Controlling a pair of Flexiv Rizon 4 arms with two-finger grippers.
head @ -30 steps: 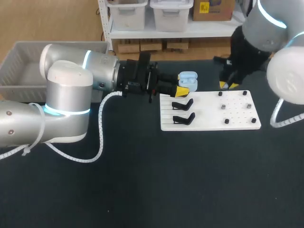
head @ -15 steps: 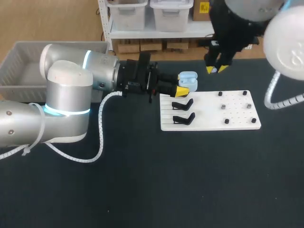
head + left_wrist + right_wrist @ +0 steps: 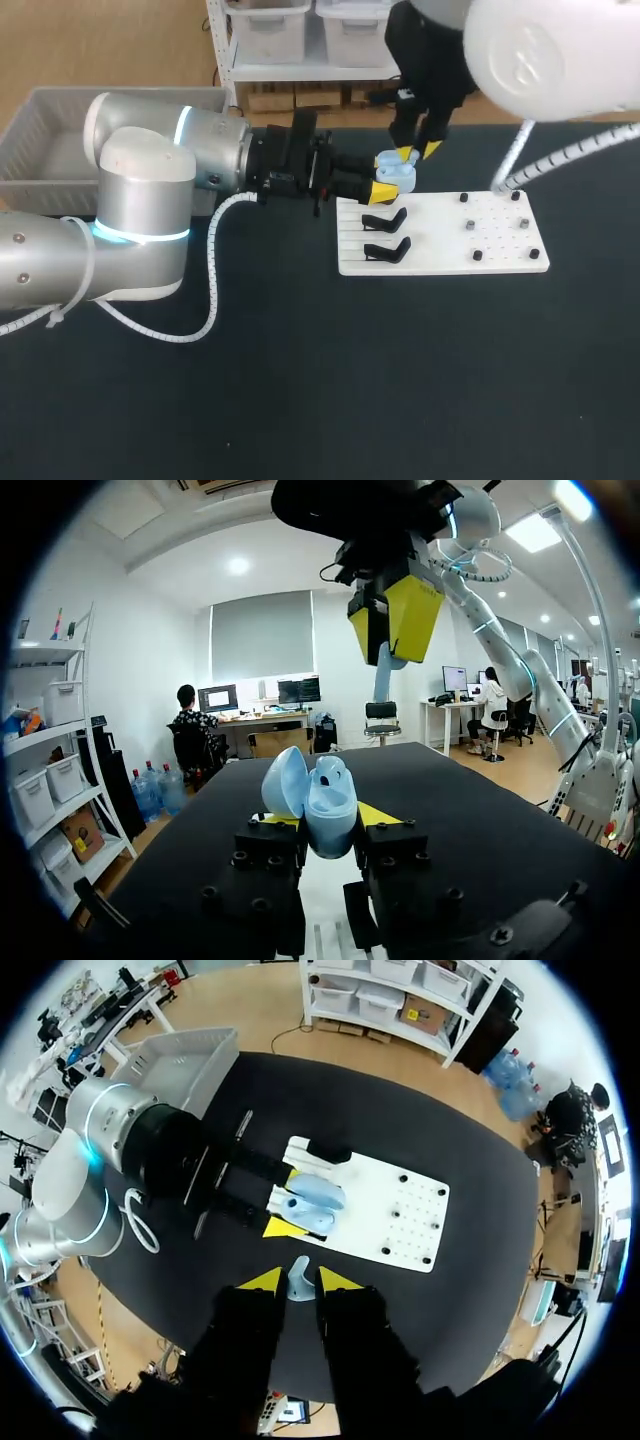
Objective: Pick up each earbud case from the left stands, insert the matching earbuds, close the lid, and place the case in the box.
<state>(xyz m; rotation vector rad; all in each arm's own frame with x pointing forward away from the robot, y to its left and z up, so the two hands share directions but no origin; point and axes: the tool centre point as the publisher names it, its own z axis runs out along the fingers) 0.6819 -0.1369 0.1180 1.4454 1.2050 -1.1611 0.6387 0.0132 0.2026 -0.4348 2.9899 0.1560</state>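
Case point(image 3: 330, 800) sits open, clamped in my left gripper point(image 3: 386, 181); my right gripper point(image 3: 412, 153), pinching an earbud point(image 3: 300, 1282), hangs just above it.

robotics lab; left arm point(image 3: 140, 190) and right arm point(image 3: 540, 50) at a black table point(image 3: 300, 400), white fixture board point(image 3: 500, 250)

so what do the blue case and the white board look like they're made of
Earbud case: pale blue plastic by its look, smooth, with a soft sheen on the open lid. White board: likely plastic or painted sheet, matte and flat, with small pegs set in it; I can't tell which.
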